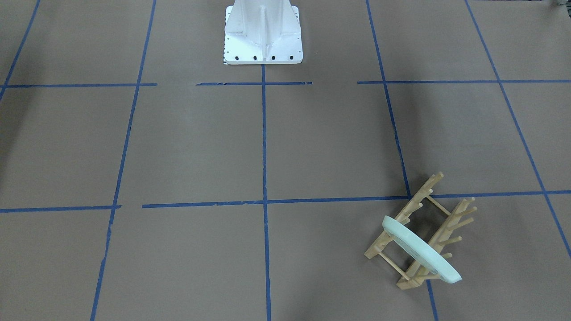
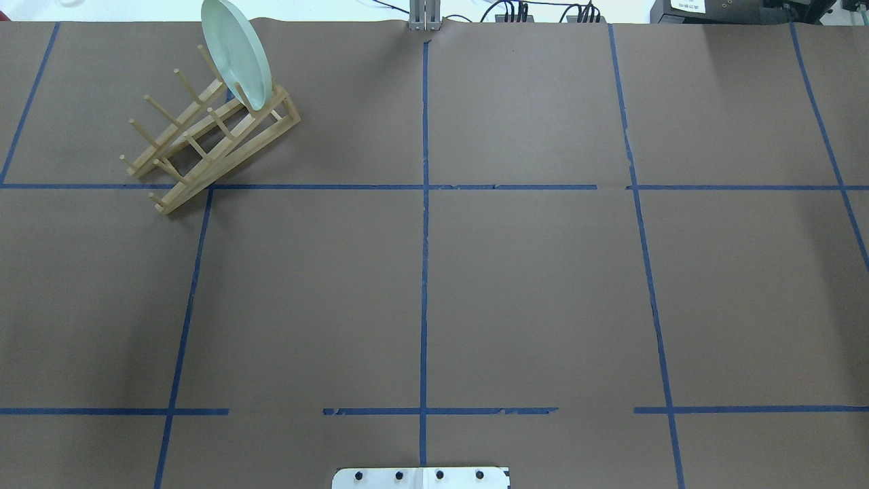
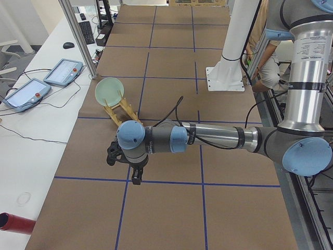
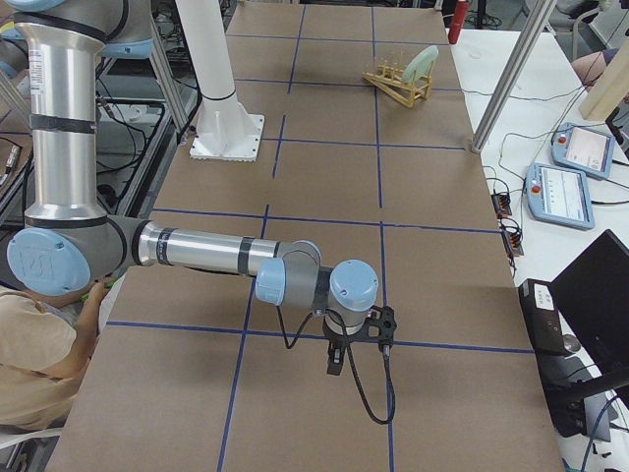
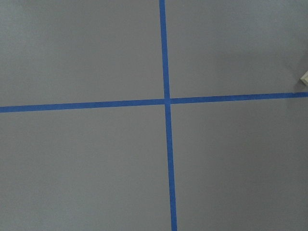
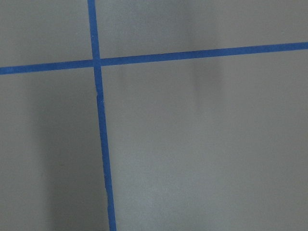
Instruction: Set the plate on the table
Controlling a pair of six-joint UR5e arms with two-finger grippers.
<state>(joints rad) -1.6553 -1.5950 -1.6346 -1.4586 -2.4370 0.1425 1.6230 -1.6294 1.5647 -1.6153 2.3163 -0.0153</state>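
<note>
Brown paper crossed by blue tape lines is covering the large flat table [image 2: 529,292], and nearly all of it is lying bare in the overhead view. Two grey-and-blue jointed arms are reaching out low over it: the left arm [image 3: 218,136] is stretching across the middle of the left-side view, and the right arm [image 4: 197,249] is doing the same in the right-side view. Both are hanging well apart from the light wooden peg rack [image 2: 204,146], which is sitting skewed in the upper left of the overhead frame. The round pale mint-green plate [image 2: 237,58] is standing on edge in the rack's far end slot, leaning against the pegs, so it is not yet resting on the table. The left gripper [image 3: 136,178] and the right gripper [image 4: 335,362] are pointing down at plain paper, and I cannot tell whether their fingers are spread or closed, since only the side views are showing them. The left arm is looking like the better placed one. It should probably be pinching the plate's upper rim, lifting straight up clear of the pegs before tilting it flat, and lowering it onto a bare square away from the rack, because a sideways pull is likely to drag the light rack along.
</note>
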